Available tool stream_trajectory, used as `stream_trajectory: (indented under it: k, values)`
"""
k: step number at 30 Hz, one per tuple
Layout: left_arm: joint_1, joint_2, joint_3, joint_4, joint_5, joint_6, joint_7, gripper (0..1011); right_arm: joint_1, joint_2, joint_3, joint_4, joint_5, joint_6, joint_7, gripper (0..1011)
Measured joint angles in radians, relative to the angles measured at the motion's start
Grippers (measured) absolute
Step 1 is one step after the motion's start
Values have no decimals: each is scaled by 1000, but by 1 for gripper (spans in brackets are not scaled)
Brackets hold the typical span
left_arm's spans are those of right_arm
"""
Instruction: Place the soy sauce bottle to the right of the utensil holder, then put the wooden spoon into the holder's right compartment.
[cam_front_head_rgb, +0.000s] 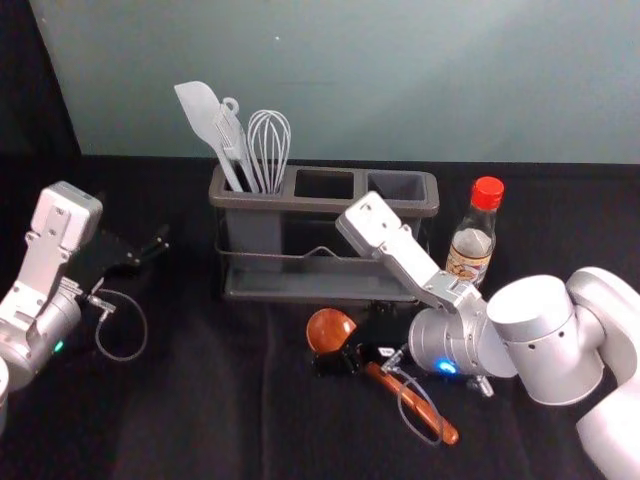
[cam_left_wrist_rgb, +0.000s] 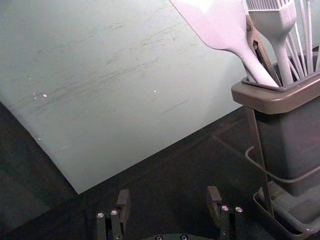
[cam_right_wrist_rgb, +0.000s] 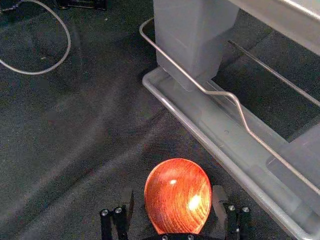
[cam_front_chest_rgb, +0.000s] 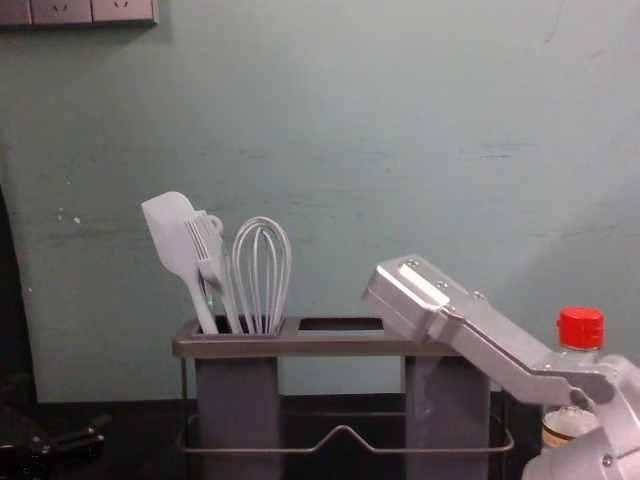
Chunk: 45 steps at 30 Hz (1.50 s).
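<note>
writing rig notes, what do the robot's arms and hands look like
The silver-white, smooth-shelled left arm has a green light; the matching right arm, a blue one. Each has a looping grey cable; the black left hand and black right hand have silver screws.

Looks like a lab: robot arms (cam_front_head_rgb: 535, 310) over black cloth (cam_front_head_rgb: 200, 420) before a scuffed wall (cam_front_chest_rgb: 400, 170).

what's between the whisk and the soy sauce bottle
In the head view, the holder's middle opening, its right compartment, then black cloth, with the right arm reaching in front.
</note>
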Motion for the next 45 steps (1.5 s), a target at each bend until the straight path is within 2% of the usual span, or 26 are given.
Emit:
stream_trajectory:
  k: [17, 31, 35, 40, 45]
  values:
    - [0, 0, 0, 0, 0, 0, 0, 1005, -3, -22, 2, 25, -47, -21, 15, 1004]
    - [0, 0, 0, 0, 0, 0, 0, 1005, -3, -22, 2, 25, -46, -19, 15, 1004]
    - [0, 0, 0, 0, 0, 0, 0, 1005, -3, -21, 2, 24, -45, -18, 15, 952]
    - [0, 0, 0, 0, 0, 0, 0, 1005, -3, -21, 2, 24, -44, -18, 14, 838]
    - [0, 0, 0, 0, 0, 0, 0, 1005, -3, -21, 2, 23, -43, -17, 14, 836]
